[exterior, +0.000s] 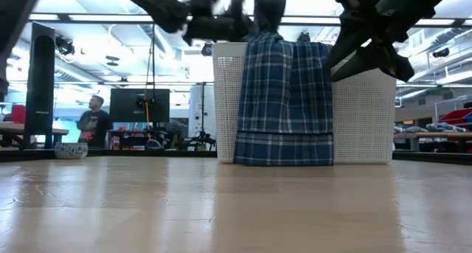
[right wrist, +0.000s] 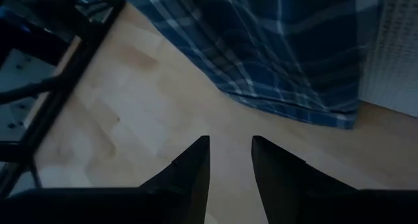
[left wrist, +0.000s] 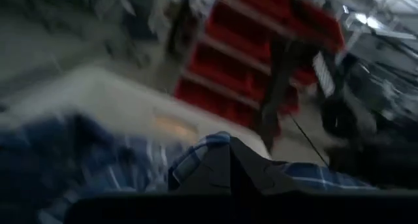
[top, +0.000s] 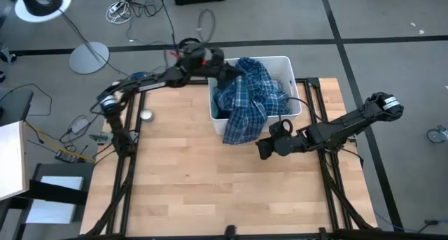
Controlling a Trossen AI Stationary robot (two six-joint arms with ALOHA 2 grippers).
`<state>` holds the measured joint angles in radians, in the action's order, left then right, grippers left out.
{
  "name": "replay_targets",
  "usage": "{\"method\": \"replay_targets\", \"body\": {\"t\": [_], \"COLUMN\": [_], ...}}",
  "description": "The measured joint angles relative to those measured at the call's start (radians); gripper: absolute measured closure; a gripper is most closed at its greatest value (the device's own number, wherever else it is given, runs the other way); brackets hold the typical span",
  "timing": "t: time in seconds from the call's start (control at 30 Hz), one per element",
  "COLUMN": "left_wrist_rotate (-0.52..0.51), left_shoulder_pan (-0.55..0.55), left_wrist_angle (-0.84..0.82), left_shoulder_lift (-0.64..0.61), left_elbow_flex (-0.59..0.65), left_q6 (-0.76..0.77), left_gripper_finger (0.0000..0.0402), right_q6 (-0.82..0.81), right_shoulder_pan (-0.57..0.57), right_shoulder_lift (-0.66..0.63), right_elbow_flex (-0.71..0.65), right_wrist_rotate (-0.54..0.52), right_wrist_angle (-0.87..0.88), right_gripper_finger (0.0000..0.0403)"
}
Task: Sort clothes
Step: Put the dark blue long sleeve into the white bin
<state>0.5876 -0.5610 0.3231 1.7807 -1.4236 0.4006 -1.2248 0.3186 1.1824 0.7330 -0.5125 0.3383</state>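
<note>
A navy plaid shirt [top: 246, 100] lies heaped in the white bin [top: 290, 68] at the table's far middle. It hangs over the bin's near wall, and its hem [exterior: 284, 148] reaches the table. My left gripper [top: 228, 72] is over the bin's far left part, shut on the shirt. My right gripper [top: 264, 150] is open and empty, above the table just right of the hanging hem, which shows ahead of its fingers in the right wrist view [right wrist: 287, 100]. A plain teal cloth also shows in the bin, at its left side. My left gripper holds a bunched part of the plaid shirt [left wrist: 196, 160] near the top of the heap, coming nearly level from the table's left. The cloth rises to the fingers [exterior: 267, 33]. The rest lies in the bin and hangs down its near wall.
A small round bowl [top: 146, 115] stands on the table at the left, and it also shows in the low view [exterior: 71, 150]. Bare wooden tabletop [top: 210, 191] spreads in front of the bin. A person [exterior: 94, 124] stands in the room far behind.
</note>
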Motion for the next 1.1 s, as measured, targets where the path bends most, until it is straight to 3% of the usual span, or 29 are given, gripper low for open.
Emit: {"method": "replay_targets", "body": {"t": [0.13,0.33,0.57,0.83,1.0,1.1], "left_wrist_rotate": [0.075,-0.062,-0.107,0.014,0.11,0.098], "left_shoulder_pan": [0.015,0.018,0.022,0.024,0.024,0.025], "left_wrist_angle": [-0.156,-0.29,-0.401,-0.45,-0.595,-0.72], "left_shoulder_lift": [0.115,0.22,0.232,0.229,0.229,0.228], "left_elbow_flex": [-0.06,-0.069,-0.074,-0.231,-0.366,-0.451], "left_q6": [-0.011,-0.026,-0.149,-0.161,-0.176,-0.25], "left_gripper_finger": [0.0401,0.0401,0.038,0.0338,0.0331,0.033], "right_q6": [-0.001,-0.002,-0.002,0.043,0.12,0.107], "right_shoulder_pan": [-0.001,0.002,0.002,0.0,-0.001,-0.001], "right_shoulder_lift": [0.0,0.0,0.0,0.0,0.0,0.0], "right_elbow_flex": [0.0,0.0,0.0,0.0,0.0,0.0], "right_wrist_rotate": [0.0,0.0,0.007,0.009,0.009,0.009], "right_wrist_angle": [-0.025,-0.042,-0.047,-0.052,-0.029,0.005], "right_gripper_finger": [0.0288,0.0288,0.0288,0.0288,0.0288,0.0288]}}
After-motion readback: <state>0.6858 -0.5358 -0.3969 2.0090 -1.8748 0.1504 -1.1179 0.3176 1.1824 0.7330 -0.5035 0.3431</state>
